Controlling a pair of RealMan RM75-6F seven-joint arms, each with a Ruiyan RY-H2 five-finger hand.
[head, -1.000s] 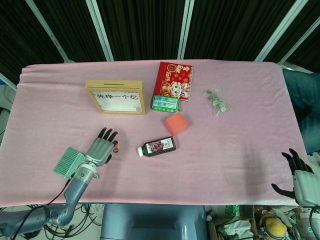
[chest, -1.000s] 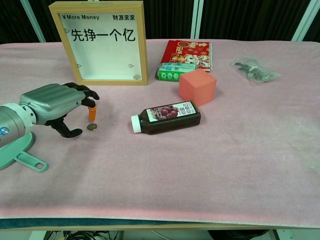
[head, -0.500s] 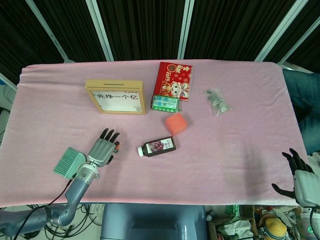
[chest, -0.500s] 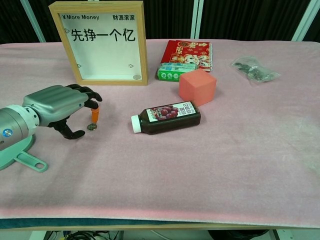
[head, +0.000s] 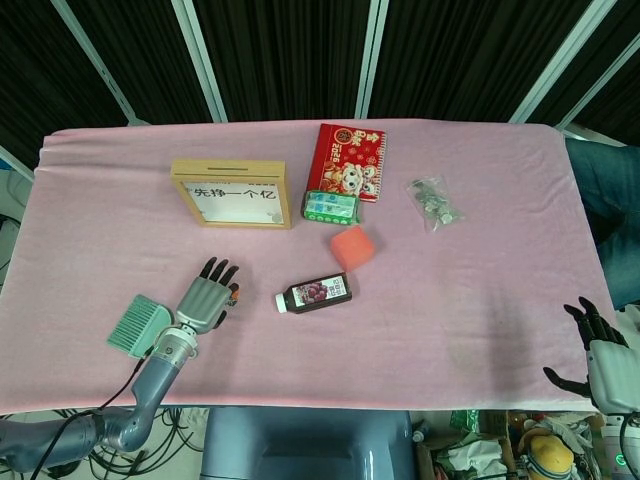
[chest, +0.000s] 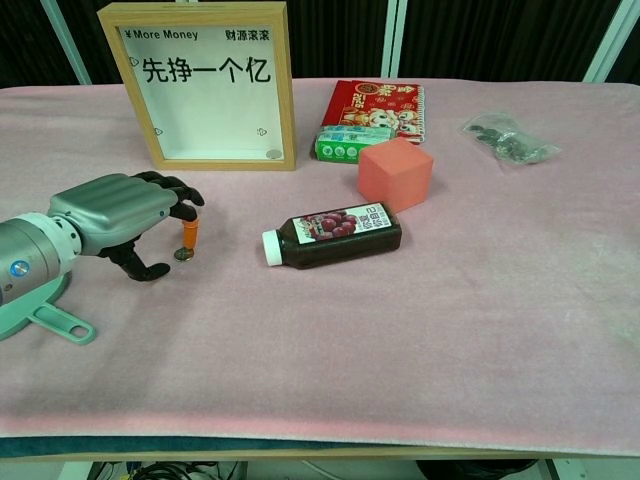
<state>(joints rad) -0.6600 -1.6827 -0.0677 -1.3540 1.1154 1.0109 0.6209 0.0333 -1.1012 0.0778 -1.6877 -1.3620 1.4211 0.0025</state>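
My left hand (head: 205, 297) hovers low over the pink cloth, left of a dark juice bottle (head: 314, 293). In the chest view the left hand (chest: 120, 215) is arched like a claw, fingers bent down and thumb apart. An orange-capped fingertip (chest: 190, 236) stands just above a small coin (chest: 183, 255) lying flat on the cloth. I cannot tell whether the tip touches the coin. The hand holds nothing. My right hand (head: 600, 345) hangs at the table's near right edge with fingers spread and empty. The chest view does not show it.
A wooden frame (chest: 208, 85) stands behind the left hand. A green brush (chest: 30, 305) lies under its wrist. A salmon cube (chest: 395, 173), green box (chest: 350, 143), red notebook (chest: 378, 104) and clear bag of coins (chest: 505, 138) lie further back.
The left hand has crept slightly right and lowered, bringing the orange fingertip closer over the coin. The right hand has not moved.
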